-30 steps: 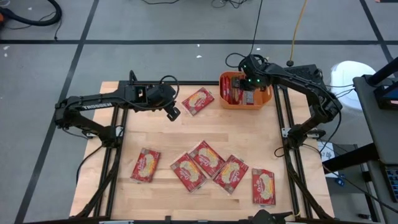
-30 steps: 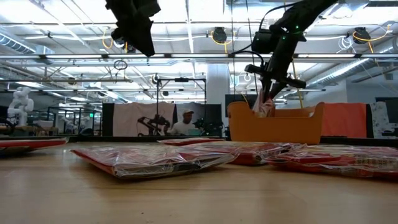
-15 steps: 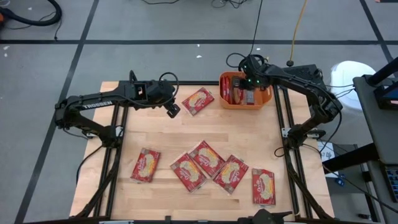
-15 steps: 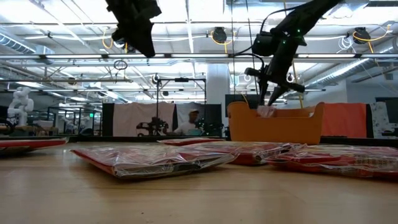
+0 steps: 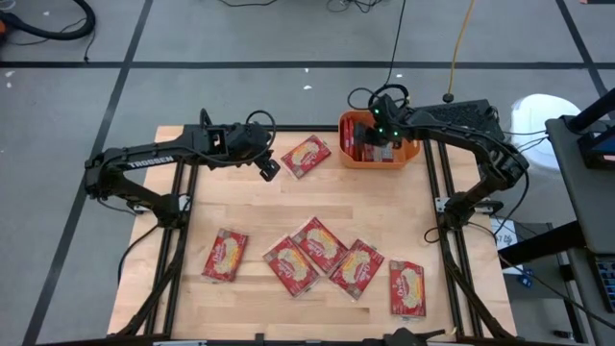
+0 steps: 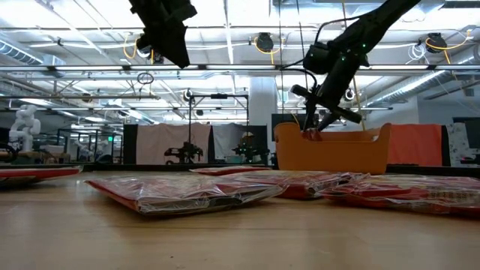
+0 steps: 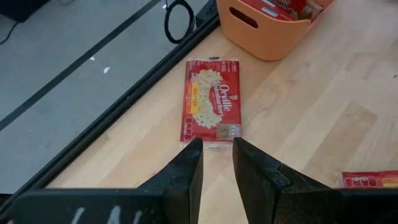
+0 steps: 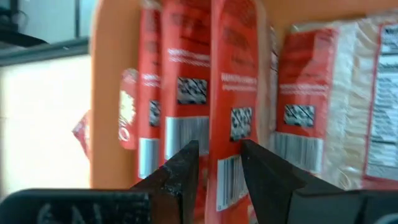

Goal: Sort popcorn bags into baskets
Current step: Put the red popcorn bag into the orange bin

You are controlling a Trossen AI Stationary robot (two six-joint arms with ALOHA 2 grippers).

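Note:
The orange basket (image 5: 342, 144) stands at the table's far right with several red popcorn bags (image 8: 301, 93) on edge inside it. My right gripper (image 5: 377, 135) reaches down into it, open. Its fingers (image 8: 186, 168) stand on either side of one upright bag (image 8: 233, 81); I cannot tell whether they touch it. One bag (image 5: 306, 157) lies flat just left of the basket. My left gripper (image 5: 268, 173) hovers above the table beside that bag (image 7: 211, 99), mostly closed, with nothing between its fingers. Several more bags (image 5: 320, 245) lie flat near the front edge.
Black frame rails (image 5: 437, 192) run along the table's left and right sides. The middle three bags near the front lie in a loose cluster (image 6: 225, 187). Bare wood (image 5: 288, 197) lies between the far bag and that cluster. Beyond the table is a workshop room.
My right gripper has opened and let go of the bag it held above the basket. The bag has dropped in among the others. The gripper has then sunk lower, tipping, until its fingertips are inside the basket. My left gripper has kept still.

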